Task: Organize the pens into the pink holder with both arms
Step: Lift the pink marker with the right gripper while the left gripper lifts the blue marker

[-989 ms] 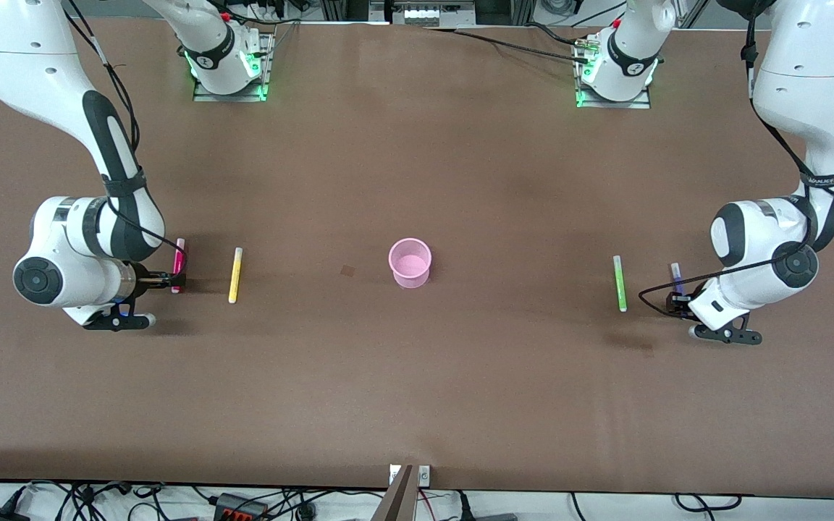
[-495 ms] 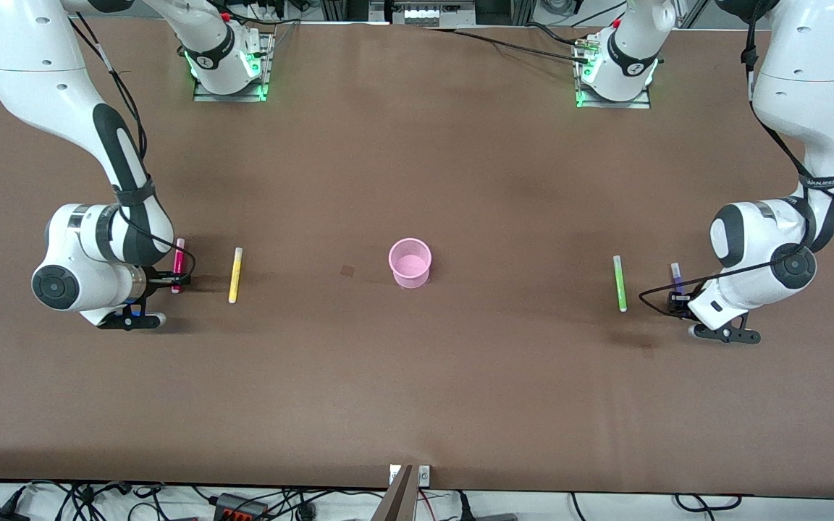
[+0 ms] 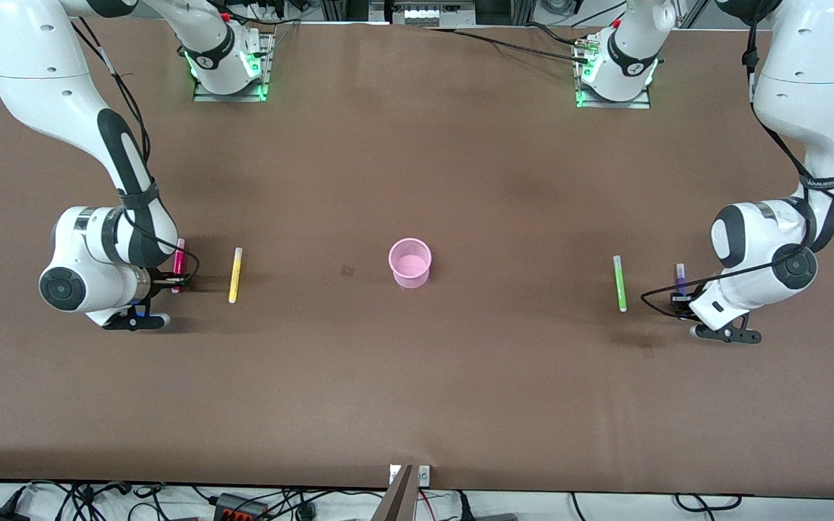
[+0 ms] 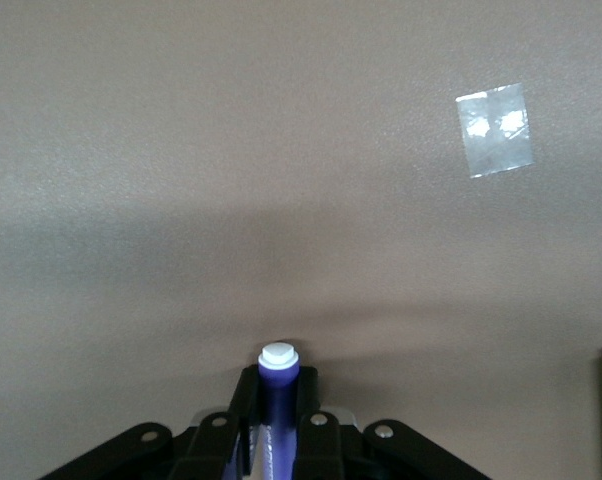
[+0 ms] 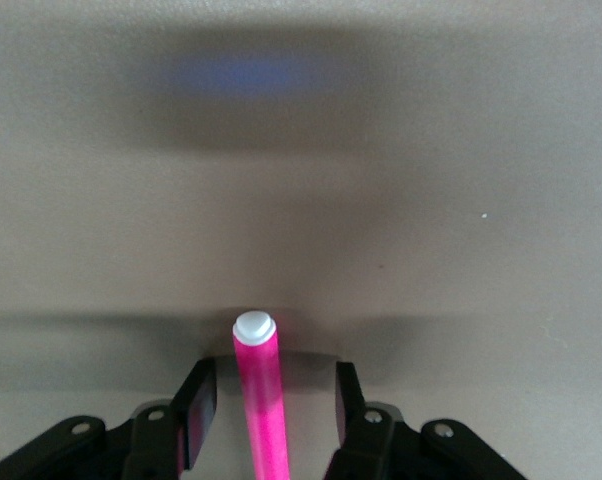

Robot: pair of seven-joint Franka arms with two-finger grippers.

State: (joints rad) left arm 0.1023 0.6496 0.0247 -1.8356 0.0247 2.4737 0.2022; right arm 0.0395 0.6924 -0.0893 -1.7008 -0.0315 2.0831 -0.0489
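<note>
Left wrist view: I see my left gripper [image 4: 278, 425] clamped on the purple pen [image 4: 278, 375]; right gripper [image 5: 266, 425] straddles the magenta pen [image 5: 258, 395], fingers [image 5: 196, 410] not touching it.

Both grippers sit low at the table's [image 3: 417, 391] two ends, arms folded down. Green pen [image 3: 619, 283] and yellow pen [image 3: 234, 275] lie just inward; the pink holder [image 3: 410, 263] stands mid-table. I read no writing on the pens.

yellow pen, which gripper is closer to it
Right. The right gripper is down around the magenta pen lying just beside the yellow pen; the left gripper is shut on the purple pen at the table's left-arm end.
</note>
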